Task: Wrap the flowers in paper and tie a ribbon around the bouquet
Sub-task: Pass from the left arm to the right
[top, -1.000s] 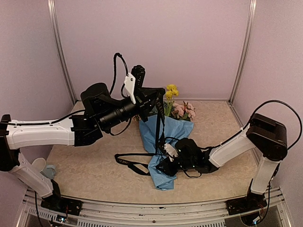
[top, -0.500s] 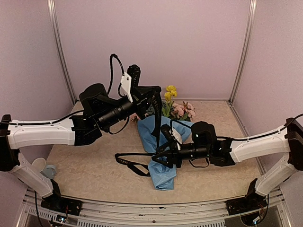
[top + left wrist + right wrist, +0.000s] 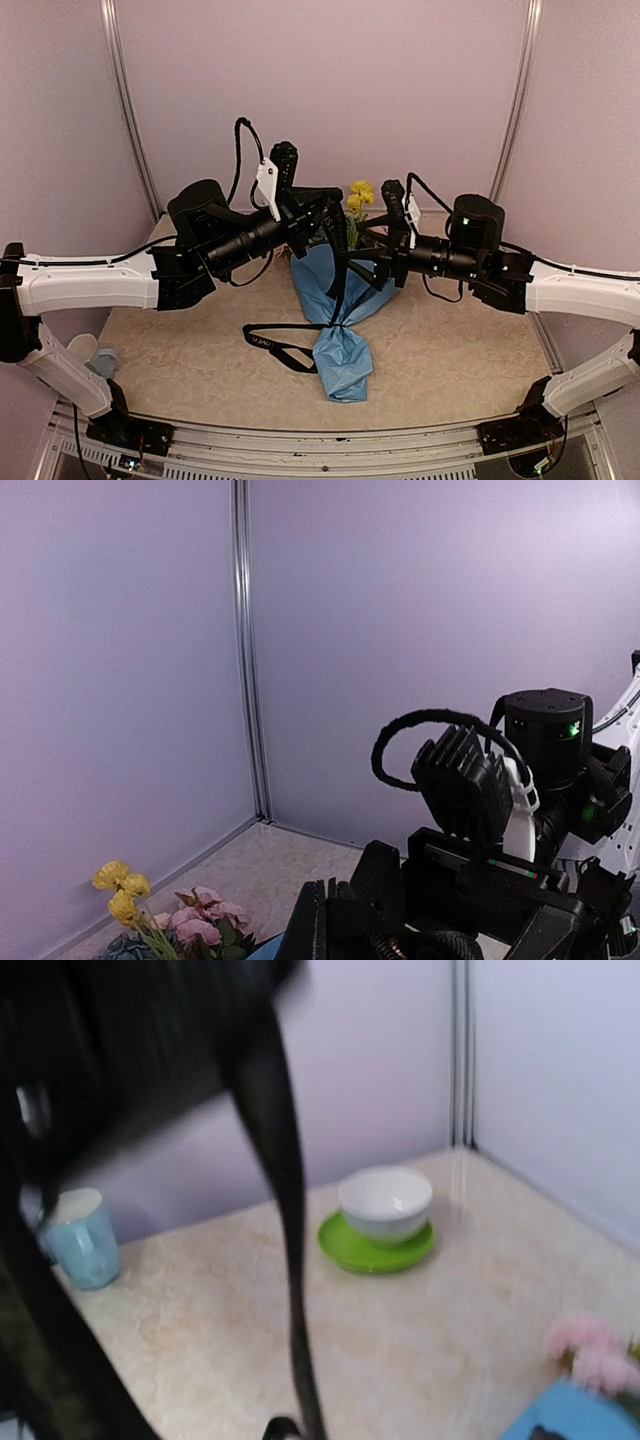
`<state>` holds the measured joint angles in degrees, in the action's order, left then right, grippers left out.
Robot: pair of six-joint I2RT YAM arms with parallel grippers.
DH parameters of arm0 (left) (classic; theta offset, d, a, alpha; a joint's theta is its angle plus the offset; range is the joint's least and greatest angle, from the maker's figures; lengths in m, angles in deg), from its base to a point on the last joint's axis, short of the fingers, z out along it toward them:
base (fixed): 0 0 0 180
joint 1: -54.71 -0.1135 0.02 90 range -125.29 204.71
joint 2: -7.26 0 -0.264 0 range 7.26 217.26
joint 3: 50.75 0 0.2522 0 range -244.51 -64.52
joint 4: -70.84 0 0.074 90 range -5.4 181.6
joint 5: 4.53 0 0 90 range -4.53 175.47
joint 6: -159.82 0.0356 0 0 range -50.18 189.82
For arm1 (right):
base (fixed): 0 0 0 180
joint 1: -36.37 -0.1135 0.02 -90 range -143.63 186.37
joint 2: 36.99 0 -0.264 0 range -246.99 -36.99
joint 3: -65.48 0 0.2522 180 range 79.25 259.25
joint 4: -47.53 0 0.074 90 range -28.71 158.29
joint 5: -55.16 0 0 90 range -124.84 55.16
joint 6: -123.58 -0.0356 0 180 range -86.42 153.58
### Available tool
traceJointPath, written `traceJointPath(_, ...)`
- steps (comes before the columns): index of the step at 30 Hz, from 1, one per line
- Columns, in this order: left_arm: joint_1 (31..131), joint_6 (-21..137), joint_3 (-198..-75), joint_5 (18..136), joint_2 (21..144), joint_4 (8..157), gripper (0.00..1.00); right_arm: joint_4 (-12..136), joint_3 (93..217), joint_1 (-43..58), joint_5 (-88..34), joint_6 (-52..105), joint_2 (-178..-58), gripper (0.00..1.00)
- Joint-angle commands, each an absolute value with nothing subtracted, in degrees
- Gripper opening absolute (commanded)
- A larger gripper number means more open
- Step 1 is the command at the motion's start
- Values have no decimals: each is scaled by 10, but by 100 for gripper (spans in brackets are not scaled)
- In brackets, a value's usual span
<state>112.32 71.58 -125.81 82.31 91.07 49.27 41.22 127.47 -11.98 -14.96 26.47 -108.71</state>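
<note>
Fingers of left gripper (image 3: pixel 335 208) pressed shut, pinching ribbon (image 3: pixel 338 272) up from the bouquet (image 3: pixel 325 290) lying on the table (image 3: pixel 200 350); right gripper (image 3: pixel 372 262) fingers look spread, empty. We judge the paper (image 3: pixel 343 365) wrap done, ribbon looped round the neck, knot not yet finished.

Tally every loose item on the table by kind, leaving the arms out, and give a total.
bouquet in light-blue paper: 1
black ribbon: 1
white bowl: 1
green saucer: 1
light-blue cup: 1
Total: 5
</note>
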Motion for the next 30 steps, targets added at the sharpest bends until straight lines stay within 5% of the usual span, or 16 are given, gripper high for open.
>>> traceJointPath(1, 1124, 717, -1260, 809, 895, 489, 0, 481, 1348, -122, -99, 344, -1133, 88)
traceJointPath(3, 1125, 719, -1265, 805, 897, 494, 0, 494, 1374, -122, -104, 350, -1151, 83)
traceJointPath(5, 1127, 722, -1266, 796, 897, 497, 0, 495, 1391, -121, -111, 354, -1168, 68)
traceJointPath(8, 1126, 726, -1262, 788, 896, 502, 0, 509, 1418, -120, -116, 353, -1189, 5)
traceJointPath(9, 1123, 725, -1262, 785, 894, 512, 0, 512, 1422, -120, -120, 350, -1190, 0)
traceJointPath(10, 1119, 726, -1264, 780, 892, 530, 0, 508, 1419, -119, -124, 345, -1187, 0)
traceJointPath(11, 1115, 726, -1269, 774, 890, 556, 11, 495, 1411, -116, -130, 338, -1182, 0)
traceJointPath(14, 1099, 720, -1274, 807, 880, 681, 94, 458, 1382, -91, -125, 298, -1164, 0)
traceJointPath(21, 1043, 573, -1180, 922, 854, 902, 99, 454, 1359, -77, -157, 277, -1156, 0)
traceJointPath(25, 951, 476, -1140, 817, 927, 973, 99, 442, 1348, -73, -154, 266, -1160, 0)
traceJointPath(30, 944, 440, -1129, 876, 984, 999, 99, 439, 1336, -72, -149, 259, -1159, 0)
